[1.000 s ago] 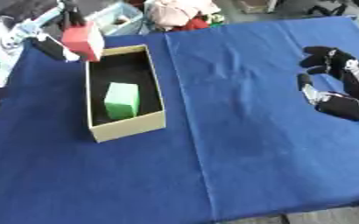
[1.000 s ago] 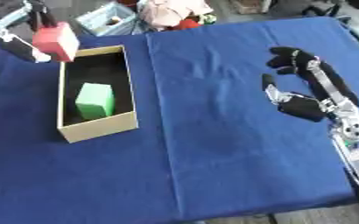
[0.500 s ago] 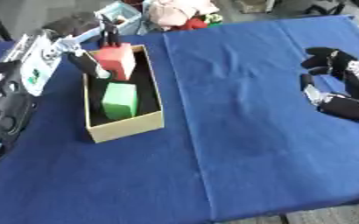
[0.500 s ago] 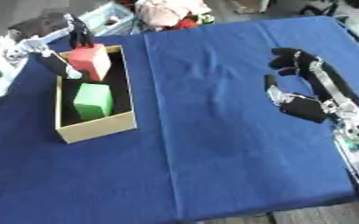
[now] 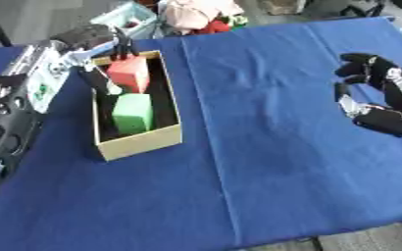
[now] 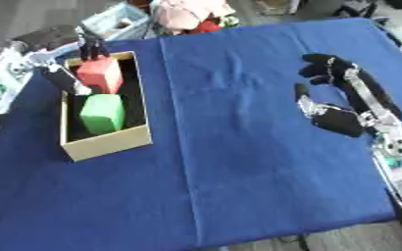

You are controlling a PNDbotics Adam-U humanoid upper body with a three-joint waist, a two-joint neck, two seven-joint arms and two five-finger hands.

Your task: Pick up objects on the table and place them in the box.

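A cardboard box [image 5: 141,142] lies on the left of the blue table. Inside it, a green block [image 5: 133,113] sits near the middle. A red block [image 5: 129,73] is tilted at the far end, above the green one. My left hand [image 5: 91,38] reaches in from the left, with fingers [image 5: 121,48] on the red block's top and the thumb [image 5: 98,80] against its left side, pinching it. My right hand [image 6: 346,100] hovers open above the cloth at the right, far from the box, holding nothing.
Beyond the table's far edge stand a pale blue basket [image 5: 125,15] and a heap of pink and white cloth [image 5: 201,10]. The blue cloth [image 5: 264,147] spreads wide between box and right hand. The table's front edge runs along the bottom right.
My left hand has carried the red block from above and left of the box down into its far end, beside the green block. The right hand has stayed put.
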